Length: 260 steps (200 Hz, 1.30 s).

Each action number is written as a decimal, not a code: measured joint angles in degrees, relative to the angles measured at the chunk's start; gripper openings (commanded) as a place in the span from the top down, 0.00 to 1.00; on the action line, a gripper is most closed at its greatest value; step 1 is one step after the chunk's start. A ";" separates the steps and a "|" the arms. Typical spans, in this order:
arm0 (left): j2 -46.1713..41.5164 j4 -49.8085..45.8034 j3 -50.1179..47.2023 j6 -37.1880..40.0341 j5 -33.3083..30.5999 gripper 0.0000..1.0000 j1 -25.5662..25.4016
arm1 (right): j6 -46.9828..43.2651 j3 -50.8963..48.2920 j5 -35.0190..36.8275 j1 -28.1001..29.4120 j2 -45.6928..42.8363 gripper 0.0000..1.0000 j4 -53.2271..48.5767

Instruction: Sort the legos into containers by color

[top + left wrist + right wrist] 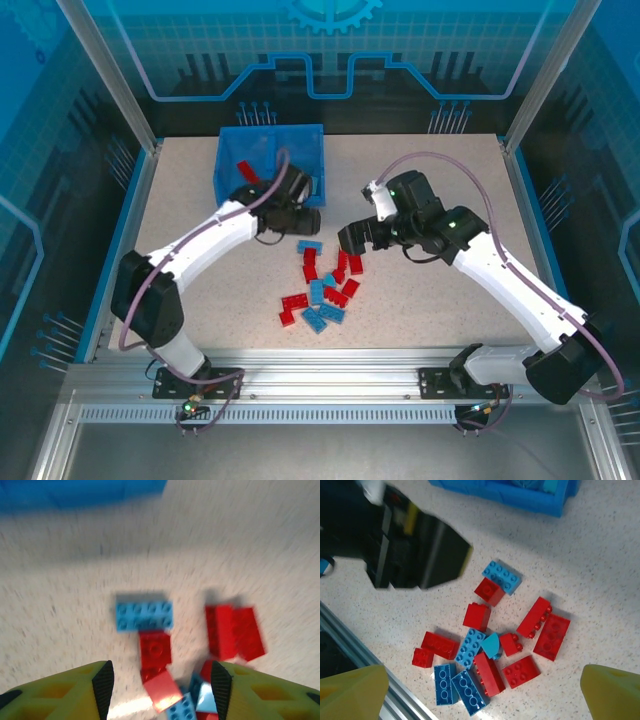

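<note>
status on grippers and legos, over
left gripper open, empty. right gripper open, empty. legos mostly piled on table, a red one in bin. nothing blocking.

No legible text, labels, or numbers

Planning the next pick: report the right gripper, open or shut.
Open: the right gripper has its fingers far apart, holding nothing.

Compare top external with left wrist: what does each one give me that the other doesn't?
Top external: the right gripper beside the pile, and a red brick lying in the bin. Left wrist: the left gripper, parted and empty, well above the table. Shared: the light-blue brick at the pile's far end and the bin's blue wall.
</note>
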 measured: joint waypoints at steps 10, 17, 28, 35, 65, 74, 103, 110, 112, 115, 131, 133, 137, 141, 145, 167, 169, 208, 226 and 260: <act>1.55 0.11 -1.79 -0.39 0.46 0.41 -0.26 | 0.42 -0.96 -0.48 0.00 0.00 0.00 0.02; 2.62 0.17 -2.56 -0.61 1.05 0.41 -0.31 | 0.66 -1.55 -0.72 0.00 0.00 0.00 0.02; 4.46 0.35 -2.86 -0.83 1.99 0.40 -0.28 | 1.05 -2.29 -0.92 0.00 0.00 0.00 0.02; 5.60 0.98 -2.86 -0.85 2.58 0.40 -0.26 | 1.11 -2.51 -0.92 0.00 0.00 0.00 0.00; 10.29 2.80 -2.60 -0.52 4.28 0.40 -0.31 | 1.49 -2.56 -0.85 0.00 -0.28 0.00 0.04; 11.69 2.97 -2.38 -0.22 4.44 0.40 -0.31 | 1.55 -2.58 -0.85 0.00 -0.44 0.00 0.04; 14.80 3.30 -1.57 0.68 4.76 0.50 -0.37 | 1.66 -2.64 -0.83 0.00 -0.76 0.00 0.04; 15.13 3.28 -1.51 0.94 4.76 0.52 -0.44 | 1.66 -2.67 -0.83 0.00 -0.76 0.00 0.04; 15.19 3.28 -1.46 1.27 4.74 0.53 -0.48 | 1.66 -2.67 -0.81 0.00 -0.76 0.00 0.04; 15.32 3.28 -1.42 1.22 4.74 0.54 -0.50 | 1.68 -2.67 -0.83 0.00 -0.76 0.00 0.04; 15.54 3.34 -1.31 1.68 4.72 0.61 -0.70 | 1.68 -2.69 -0.83 0.00 -0.76 0.00 0.04; 15.54 3.30 -1.31 1.84 4.70 0.62 -0.74 | 1.66 -2.69 -0.83 0.00 -0.76 0.00 0.04; 15.54 3.32 -1.29 1.64 4.70 0.64 -0.79 | 1.66 -2.71 -0.83 0.00 -0.76 0.00 0.04; 15.54 3.32 -1.25 1.73 4.68 0.65 -0.81 | 1.66 -2.71 -0.83 0.00 -0.76 0.00 0.04; 15.54 3.32 -1.16 1.84 4.68 0.66 -0.85 | 1.66 -2.71 -0.83 0.00 -0.76 0.00 0.04; 15.26 3.32 -1.09 1.55 4.66 0.73 -0.96 | 1.66 -3.04 -0.85 0.00 -0.76 0.00 0.04; 15.13 3.28 -1.09 1.60 4.66 0.73 -0.96 | 1.66 -3.08 -0.87 0.00 -0.76 0.00 0.04; 8.39 1.64 -0.81 1.64 1.55 0.74 -0.98 | 1.68 -3.30 -0.90 0.00 -0.79 0.00 0.07; 3.76 -0.17 1.09 2.14 -2.03 0.73 -0.31 | 1.70 -3.30 -0.90 0.00 -0.83 0.00 0.09; -0.02 -1.18 9.22 4.63 -10.60 0.73 7.19 | 1.88 -3.30 -0.87 0.00 -0.90 0.00 0.72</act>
